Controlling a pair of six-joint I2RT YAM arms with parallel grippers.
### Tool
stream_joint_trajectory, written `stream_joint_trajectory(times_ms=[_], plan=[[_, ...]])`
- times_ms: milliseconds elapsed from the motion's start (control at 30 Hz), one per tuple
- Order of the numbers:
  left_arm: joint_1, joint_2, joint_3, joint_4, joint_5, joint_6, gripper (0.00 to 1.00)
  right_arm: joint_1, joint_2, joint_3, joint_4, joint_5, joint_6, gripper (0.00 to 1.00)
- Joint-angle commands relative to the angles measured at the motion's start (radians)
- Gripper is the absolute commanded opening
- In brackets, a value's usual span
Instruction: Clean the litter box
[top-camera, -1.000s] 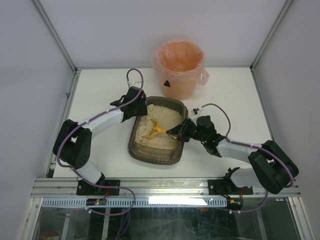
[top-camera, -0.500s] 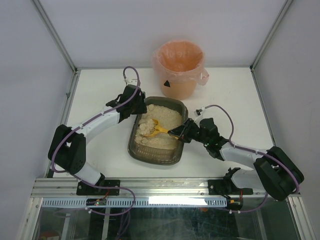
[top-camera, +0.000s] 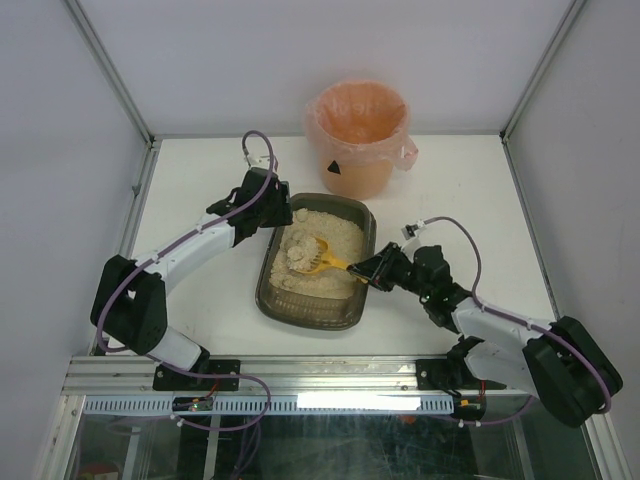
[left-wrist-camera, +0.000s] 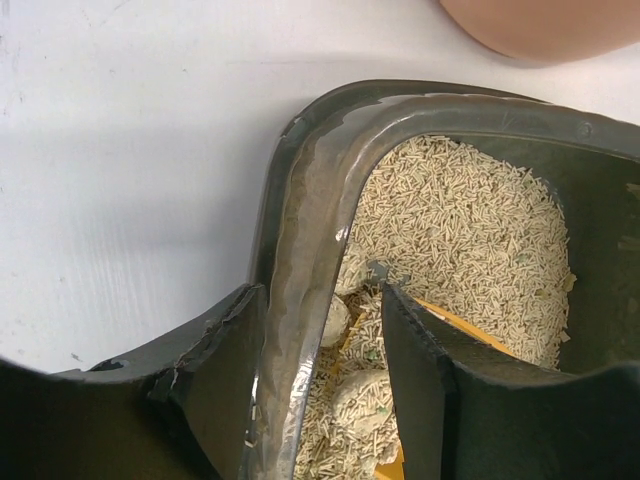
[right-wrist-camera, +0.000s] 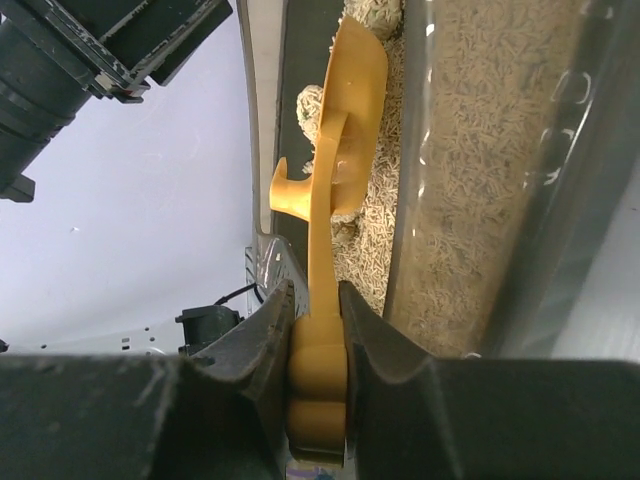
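- Litter box (top-camera: 305, 320) sat mid-worktop (top-camera: 470, 190) between both arms, with litter inside.
- Right pincer (right-wrist-camera: 318, 300) clamped the handle of the yellow scoop (top-camera: 320, 258). Clumps (top-camera: 298, 258) lay at its blade, so none looked dumped yet.
- Left pincer (left-wrist-camera: 320, 300) straddled the box's far-left rim, jaws apart and loose.
- Pink-lined bin (top-camera: 358, 140) stood just behind the box, whose far wall lay between.
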Motion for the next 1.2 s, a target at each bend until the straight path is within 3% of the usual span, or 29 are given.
stream_joint_trajectory(times_ms=[0, 233, 733, 1167], plan=[[0.012, -0.059, 0.019, 0.017, 0.028, 0.019, 0.52, -0.014, -0.049, -0.018, 0.13, -0.036, -0.038, 0.0], [0.015, -0.07, 0.019, 0.017, 0.039, 0.019, 0.52, -0.029, -0.105, -0.092, 0.242, -0.061, -0.027, 0.0], [0.039, -0.198, 0.02, 0.019, 0.009, 0.026, 0.55, -0.063, -0.359, -0.207, 0.255, -0.006, 0.015, 0.0], [0.065, -0.264, 0.008, 0.018, -0.015, 0.062, 0.57, -0.121, -0.281, -0.266, 0.457, -0.004, 0.159, 0.0]])
